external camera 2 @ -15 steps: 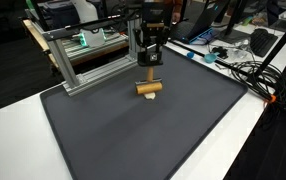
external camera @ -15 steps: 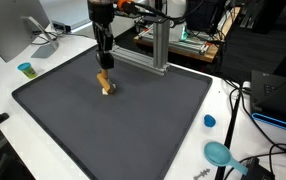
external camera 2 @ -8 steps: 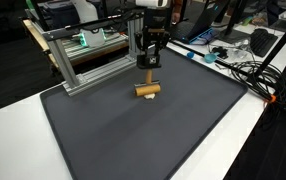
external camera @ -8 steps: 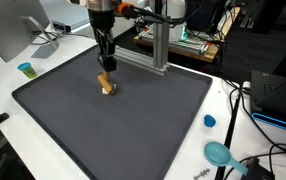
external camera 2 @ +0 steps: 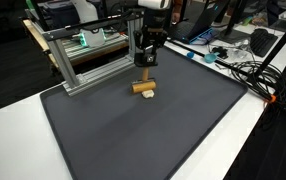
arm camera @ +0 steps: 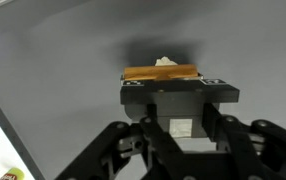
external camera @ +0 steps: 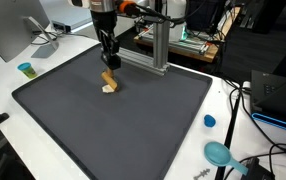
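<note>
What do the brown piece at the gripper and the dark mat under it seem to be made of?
The brown piece looks like wood: matte tan-orange, with faint lengthwise streaks in the wrist view, though cork or cardboard cannot be ruled out. The mat looks like dark grey rubber or foam: matte, with no glare and rounded corners.

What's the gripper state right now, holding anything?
Gripper: closed, holding the wooden roller.
</note>
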You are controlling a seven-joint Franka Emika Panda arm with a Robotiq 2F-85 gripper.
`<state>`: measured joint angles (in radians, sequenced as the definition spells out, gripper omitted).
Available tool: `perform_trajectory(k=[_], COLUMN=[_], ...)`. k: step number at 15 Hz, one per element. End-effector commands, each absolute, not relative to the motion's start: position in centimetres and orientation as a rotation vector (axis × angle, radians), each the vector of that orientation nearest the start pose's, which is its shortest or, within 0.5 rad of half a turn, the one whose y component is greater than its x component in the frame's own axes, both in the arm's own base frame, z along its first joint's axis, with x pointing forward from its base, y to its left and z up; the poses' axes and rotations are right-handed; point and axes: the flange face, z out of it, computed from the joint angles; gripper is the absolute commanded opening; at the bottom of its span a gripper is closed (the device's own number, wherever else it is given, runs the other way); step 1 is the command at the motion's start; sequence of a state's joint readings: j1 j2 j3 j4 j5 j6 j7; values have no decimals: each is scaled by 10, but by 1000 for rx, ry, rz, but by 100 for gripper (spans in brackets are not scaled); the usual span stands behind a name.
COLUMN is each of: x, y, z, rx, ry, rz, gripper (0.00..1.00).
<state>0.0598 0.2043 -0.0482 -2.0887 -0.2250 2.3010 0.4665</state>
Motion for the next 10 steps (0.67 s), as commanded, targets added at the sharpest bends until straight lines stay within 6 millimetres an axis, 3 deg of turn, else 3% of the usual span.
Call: perform_trajectory(k=[1,4,7,10], x=[575,576,569,569], y=[2,-4,-28,-36], z=[318,340,403,452], rx=[-3284,-3223,-3166,-3183], ry=[477,514,478,230], rz=[28,-1,-152,-355], gripper=[21,21,21,21])
